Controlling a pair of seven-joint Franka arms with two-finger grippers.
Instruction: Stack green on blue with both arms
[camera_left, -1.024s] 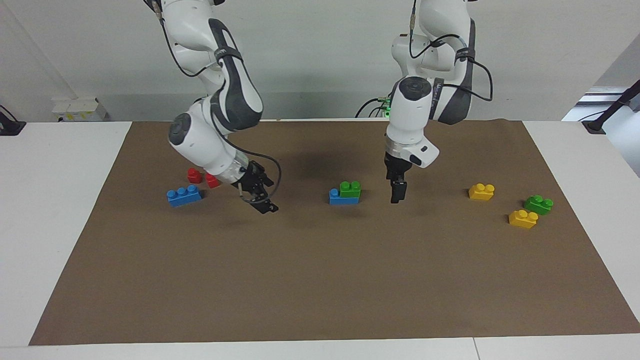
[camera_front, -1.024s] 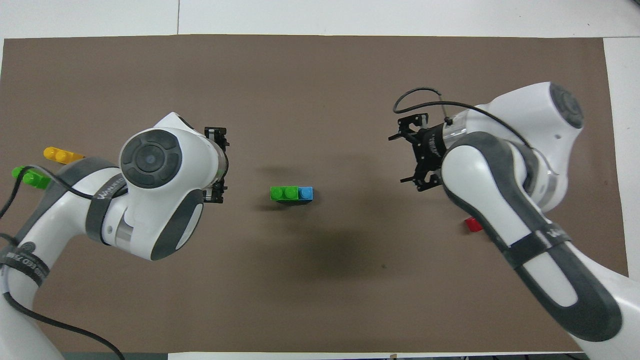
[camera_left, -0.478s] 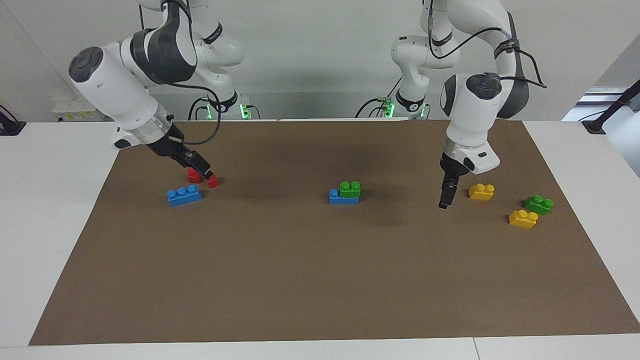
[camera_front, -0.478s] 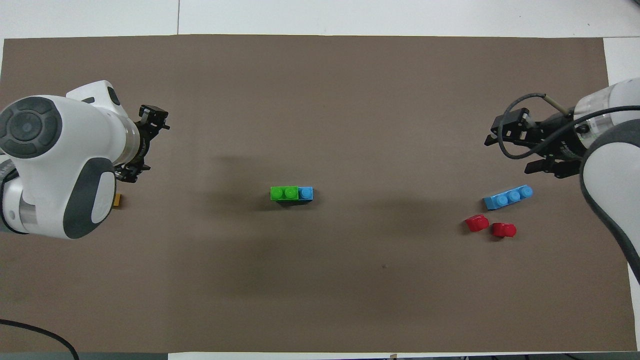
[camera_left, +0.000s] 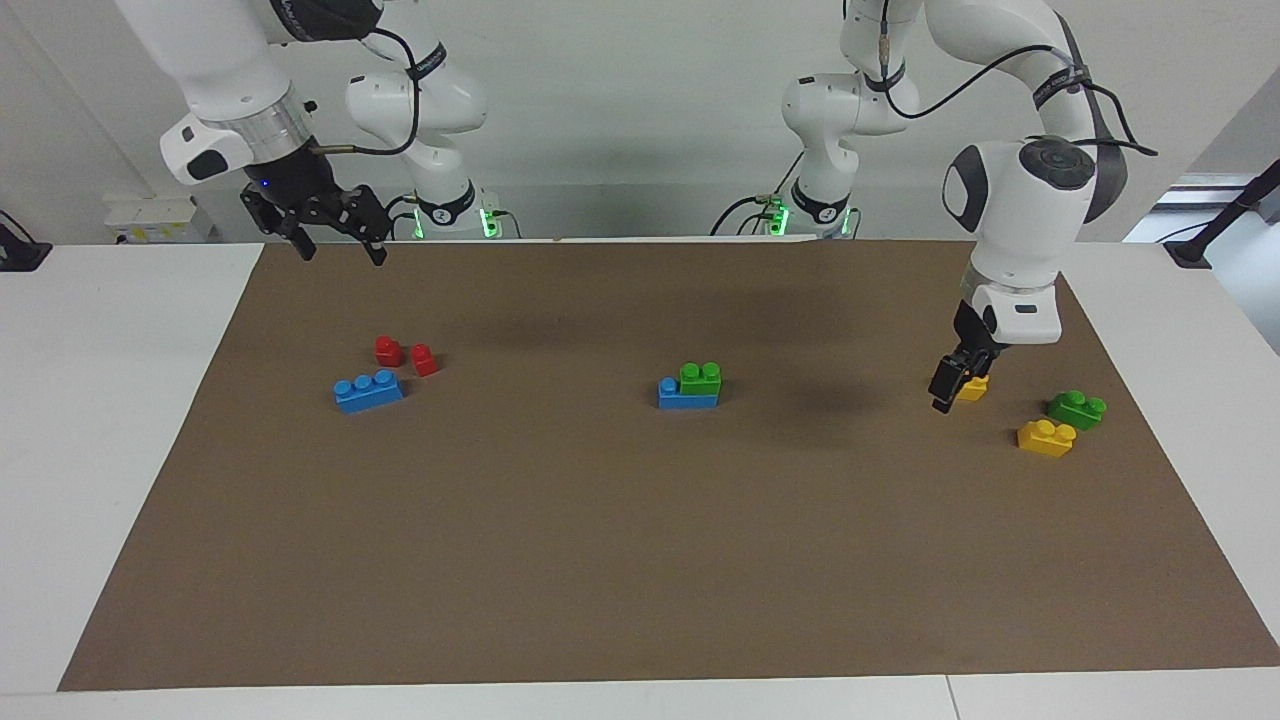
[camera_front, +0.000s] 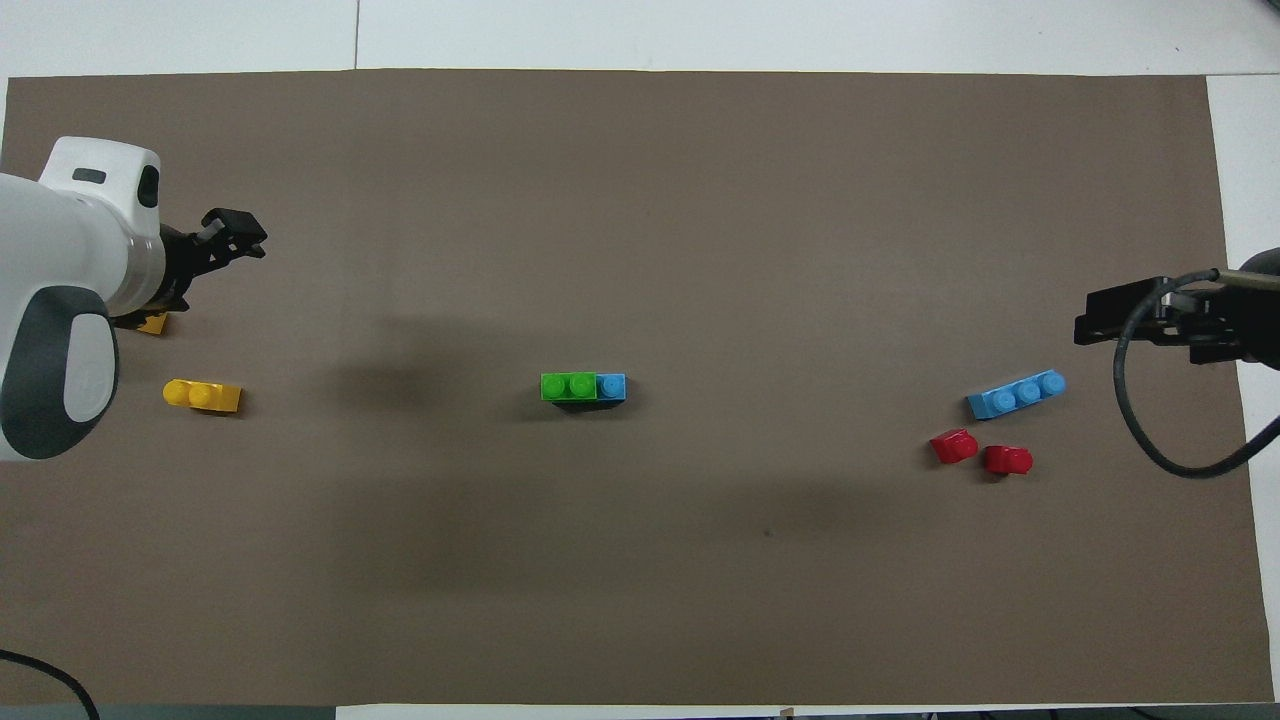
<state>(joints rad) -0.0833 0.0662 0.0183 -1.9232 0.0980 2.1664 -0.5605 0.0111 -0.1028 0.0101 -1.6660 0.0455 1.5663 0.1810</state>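
The bright green two-stud brick (camera_left: 700, 377) sits stacked on one end of the long blue brick (camera_left: 672, 396) in the middle of the mat; one blue stud stays uncovered. The stack also shows in the overhead view, green (camera_front: 568, 386) on blue (camera_front: 612, 386). Neither gripper touches it. My left gripper (camera_left: 948, 388) is open and empty, well above the table near a yellow brick toward the left arm's end; it also shows in the overhead view (camera_front: 228, 238). My right gripper (camera_left: 338, 235) is open and empty, raised high over the mat, at the right arm's end (camera_front: 1095, 318).
A second blue three-stud brick (camera_left: 368, 390) and two red pieces (camera_left: 388, 350) (camera_left: 425, 360) lie toward the right arm's end. Two yellow bricks (camera_left: 972, 388) (camera_left: 1046, 437) and a darker green brick (camera_left: 1077, 408) lie toward the left arm's end. The brown mat (camera_left: 640, 560) covers the table.
Both grippers have drawn away from the stack toward their own ends of the table. The right gripper has risen high. The left is still moving, near a yellow brick. The stack has not moved.
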